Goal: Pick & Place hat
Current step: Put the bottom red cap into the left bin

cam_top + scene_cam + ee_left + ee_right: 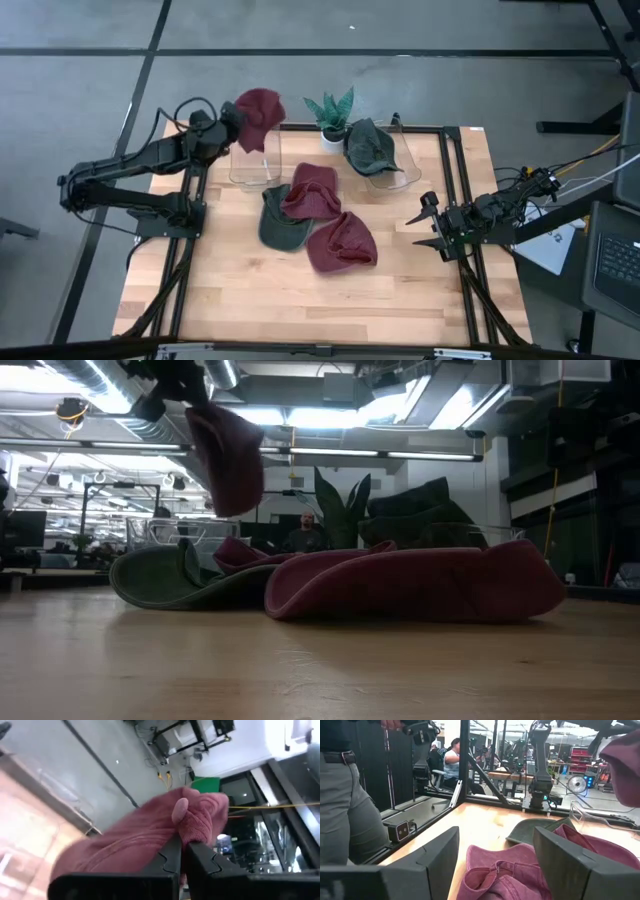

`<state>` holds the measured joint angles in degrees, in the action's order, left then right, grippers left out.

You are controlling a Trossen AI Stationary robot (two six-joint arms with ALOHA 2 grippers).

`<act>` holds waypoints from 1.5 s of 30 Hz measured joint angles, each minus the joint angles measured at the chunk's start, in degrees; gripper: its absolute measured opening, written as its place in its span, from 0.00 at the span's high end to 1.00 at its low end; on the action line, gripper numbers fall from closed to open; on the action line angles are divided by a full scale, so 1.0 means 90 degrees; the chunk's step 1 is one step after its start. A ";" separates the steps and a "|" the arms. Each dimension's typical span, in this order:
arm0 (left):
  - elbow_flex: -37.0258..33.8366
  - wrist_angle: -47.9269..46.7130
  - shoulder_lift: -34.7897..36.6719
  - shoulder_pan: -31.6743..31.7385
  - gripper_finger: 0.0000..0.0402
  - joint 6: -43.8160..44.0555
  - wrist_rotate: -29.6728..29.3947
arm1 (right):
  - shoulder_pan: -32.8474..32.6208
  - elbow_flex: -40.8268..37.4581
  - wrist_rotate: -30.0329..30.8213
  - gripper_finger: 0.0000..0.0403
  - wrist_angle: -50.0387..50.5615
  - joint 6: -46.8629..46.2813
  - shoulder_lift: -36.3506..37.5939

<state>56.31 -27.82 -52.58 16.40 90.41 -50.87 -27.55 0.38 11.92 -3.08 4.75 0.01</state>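
My left gripper (232,122) is shut on a maroon hat (259,117) and holds it above the left clear container (252,168) at the table's far side. In the low view the hat (228,455) hangs high over the table. On the wood lie a dark green hat (278,222) and two more maroon hats (312,192) (342,243), overlapping one another. Another green hat (370,148) rests in the right clear container (395,178). My right gripper (432,226) is open near the table's right edge, apart from the hats. My left gripper pinches the maroon hat between its two fingers (172,857) at a bunched fold of cloth (197,822). How many layers are caught does not show. The hat is lifted clear of the table and droops below the gripper (180,382).
A small potted plant (330,112) stands at the far edge between the two containers. Black frame rails (452,180) run along the table's left and right sides. Bare wood (300,300) lies toward the near edge. A person (452,762) sits in the room beyond the table.
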 joint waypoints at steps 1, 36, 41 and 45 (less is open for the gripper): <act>0.0000 -0.0112 0.0000 0.0048 0.98 0.0044 0.0067 | 0.0000 0.0000 0.0002 0.37 0.0001 0.0000 0.0000; -0.2499 0.1837 0.0254 0.0488 0.98 0.1563 0.1197 | 0.0001 0.0000 0.0000 0.37 0.0001 0.0000 0.0000; -0.2574 0.1975 0.0482 0.0491 0.99 0.1624 0.1308 | 0.0001 0.0000 0.0000 0.37 -0.0001 0.0000 0.0000; -0.2574 0.2521 0.0542 0.0491 0.99 0.1402 0.1284 | 0.0002 0.0000 0.0001 0.37 -0.0001 0.0000 0.0000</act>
<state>33.15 -5.13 -47.70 20.82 103.03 -39.31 -27.54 0.38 11.93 -3.09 4.75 0.01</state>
